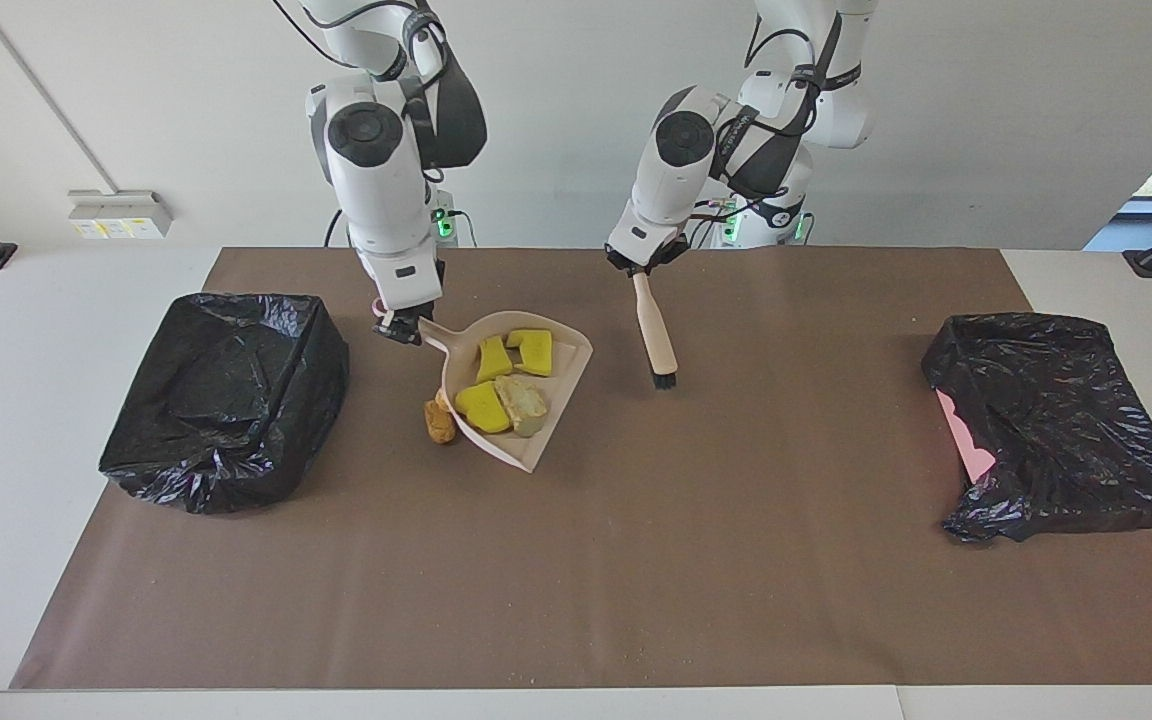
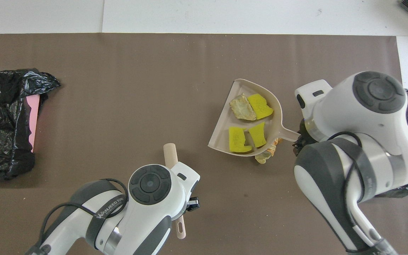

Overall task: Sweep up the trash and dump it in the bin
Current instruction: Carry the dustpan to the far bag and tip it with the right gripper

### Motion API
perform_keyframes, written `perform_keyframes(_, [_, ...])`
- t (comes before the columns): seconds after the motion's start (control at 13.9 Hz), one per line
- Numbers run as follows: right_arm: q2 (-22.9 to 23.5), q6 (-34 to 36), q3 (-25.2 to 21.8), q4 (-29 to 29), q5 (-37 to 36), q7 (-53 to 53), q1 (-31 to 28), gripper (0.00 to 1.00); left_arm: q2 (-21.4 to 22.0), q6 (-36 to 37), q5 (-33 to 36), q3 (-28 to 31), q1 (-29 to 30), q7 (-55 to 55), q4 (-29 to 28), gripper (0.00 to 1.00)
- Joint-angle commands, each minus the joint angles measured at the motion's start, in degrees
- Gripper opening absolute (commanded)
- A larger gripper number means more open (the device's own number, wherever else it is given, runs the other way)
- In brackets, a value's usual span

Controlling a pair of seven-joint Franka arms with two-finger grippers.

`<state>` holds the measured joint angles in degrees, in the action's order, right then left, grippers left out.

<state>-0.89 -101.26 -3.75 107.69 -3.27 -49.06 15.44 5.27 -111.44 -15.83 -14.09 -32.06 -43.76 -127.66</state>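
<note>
Brown mat (image 1: 636, 560) is spread over the white tabletop (image 1: 56, 330). Pale pink dustpan (image 1: 564, 378) is seen at centre-left of the facing view, gripped at its handle tip by the right tool (image 1: 398, 332), fingers clamped narrow on the handle. The handle end is held higher than the lip; contact of the lip with the mat cannot be told.

Trash (image 1: 481, 403) is mostly carried in the pan: three bright yellow chunks and one tan bread-like piece (image 1: 522, 403) are counted inside, grouped mid-pan. One orange-brown piece (image 1: 439, 422) is left on the mat, just beside the pan's edge, on the frame-left side in the facing view. In the overhead view more tan pieces (image 2: 268, 154) are partly covered by the pan's lower rim, right of frame centre.

Beige hand brush (image 1: 656, 335) is held by the left tool (image 1: 644, 268), fingers closed tight on the handle's upper end, at upper centre of the facing view. The brush is held at a slant, black bristles downward, close to the mat; touching cannot be told. Brush and dustpan are well apart.

Black-bagged bin (image 1: 226, 395) is placed at middle left of the facing view, near the right tool. A second black bag (image 1: 1056, 420) is slumped at middle right, with a pink sheet (image 1: 966, 440) showing at its edge.
</note>
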Motion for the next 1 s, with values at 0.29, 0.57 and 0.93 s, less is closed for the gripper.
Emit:
perform_keyframes(0.29, [-4.03, 1.60, 0.59, 0.86, -4.80, -22.61, -25.07, 0.00, 4.22, -14.14, -2.80, 0.47, -17.32, -13.19, -10.40, 0.00])
perform_keyframes(0.57, [-3.07, -6.03, 0.59, 0.86, -13.14, -34.06, -35.46, 0.00, 5.19, -19.32, -2.80, 0.47, -21.54, -15.56, -14.62, 0.00])
perform_keyframes(0.93, [-1.93, -15.36, 0.67, 1.47, -25.45, -46.54, -36.71, 0.00, 2.91, -21.54, -3.95, 0.47, -21.46, -13.82, -14.81, 0.00])
